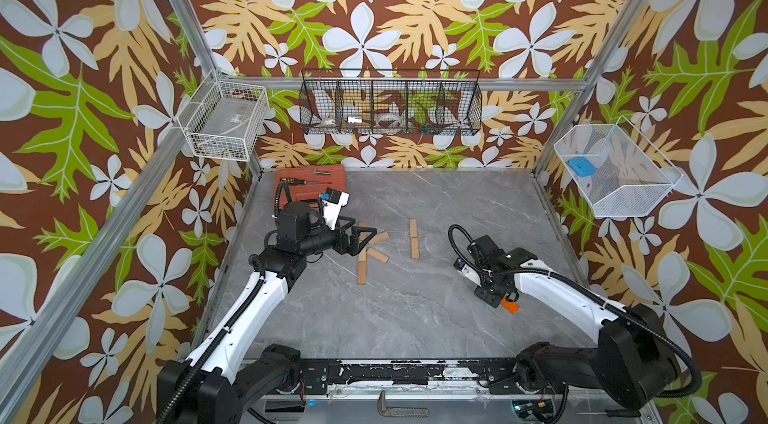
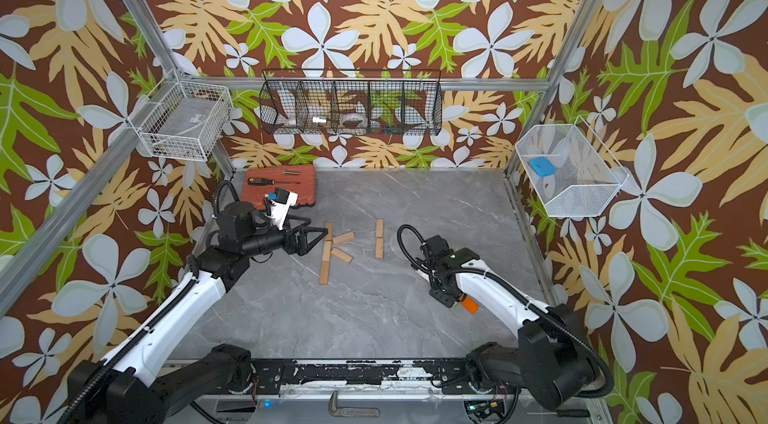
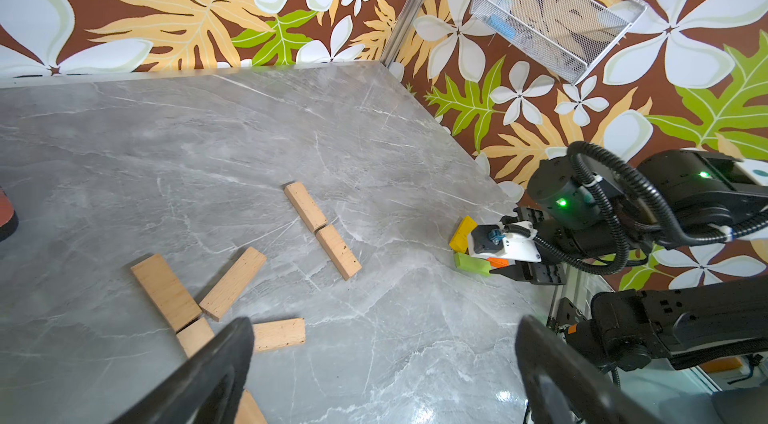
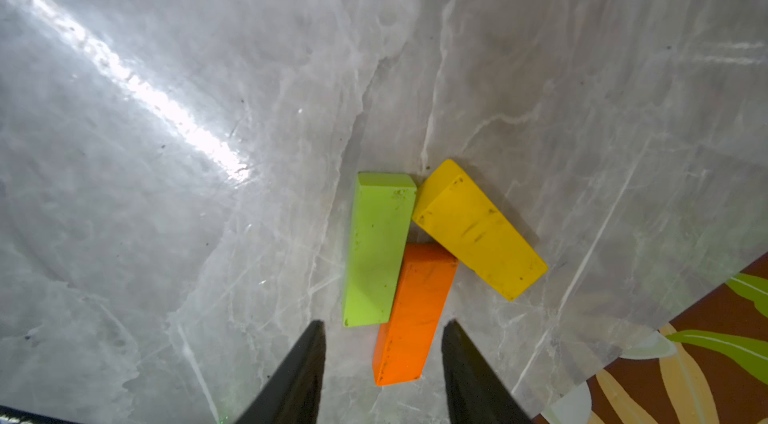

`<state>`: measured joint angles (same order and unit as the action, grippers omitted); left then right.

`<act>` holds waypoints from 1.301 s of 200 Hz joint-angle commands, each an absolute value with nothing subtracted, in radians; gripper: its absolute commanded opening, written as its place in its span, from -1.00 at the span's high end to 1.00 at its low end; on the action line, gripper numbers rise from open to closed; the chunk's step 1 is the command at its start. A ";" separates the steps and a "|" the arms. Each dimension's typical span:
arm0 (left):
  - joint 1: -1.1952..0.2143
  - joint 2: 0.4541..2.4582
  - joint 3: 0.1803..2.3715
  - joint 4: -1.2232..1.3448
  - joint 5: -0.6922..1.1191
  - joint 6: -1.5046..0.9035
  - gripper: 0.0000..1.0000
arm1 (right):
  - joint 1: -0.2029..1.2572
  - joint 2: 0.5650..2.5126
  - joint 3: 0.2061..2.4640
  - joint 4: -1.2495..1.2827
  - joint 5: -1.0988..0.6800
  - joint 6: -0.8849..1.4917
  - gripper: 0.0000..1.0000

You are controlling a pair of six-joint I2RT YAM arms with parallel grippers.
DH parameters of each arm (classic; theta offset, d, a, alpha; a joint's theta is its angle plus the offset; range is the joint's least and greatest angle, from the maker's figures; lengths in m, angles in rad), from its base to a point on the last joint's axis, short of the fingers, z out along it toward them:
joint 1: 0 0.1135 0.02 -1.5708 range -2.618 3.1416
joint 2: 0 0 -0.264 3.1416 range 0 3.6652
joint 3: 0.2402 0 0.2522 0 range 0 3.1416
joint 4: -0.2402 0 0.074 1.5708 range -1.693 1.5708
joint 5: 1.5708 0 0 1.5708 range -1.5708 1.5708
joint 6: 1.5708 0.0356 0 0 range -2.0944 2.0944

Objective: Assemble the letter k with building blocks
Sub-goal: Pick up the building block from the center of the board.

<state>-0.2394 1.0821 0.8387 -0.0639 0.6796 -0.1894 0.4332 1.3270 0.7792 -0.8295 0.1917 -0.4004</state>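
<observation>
Tool [image 4: 384, 326] astride orange block [image 4: 415, 301]

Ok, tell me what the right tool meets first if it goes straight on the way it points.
The orange block, probably: its near end lies between the open jaws of the right tool. The green block and yellow block lie beyond. Tip height is unclear.
</observation>
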 commanded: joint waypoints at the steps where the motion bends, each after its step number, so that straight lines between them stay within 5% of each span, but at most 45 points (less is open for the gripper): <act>1: -0.240 1.078 0.839 -0.048 0.664 -0.187 -1.00 | 0.434 1.367 0.795 -0.815 0.204 -0.411 0.08; 260: -0.239 1.063 0.841 -0.074 0.603 -0.166 -1.00 | 0.434 1.583 0.840 -0.796 0.187 -0.423 0.36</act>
<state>-0.2394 1.0698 0.8383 -0.0826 0.6067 -0.1783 0.4332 1.5894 0.8474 -0.7898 0.2119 -0.4191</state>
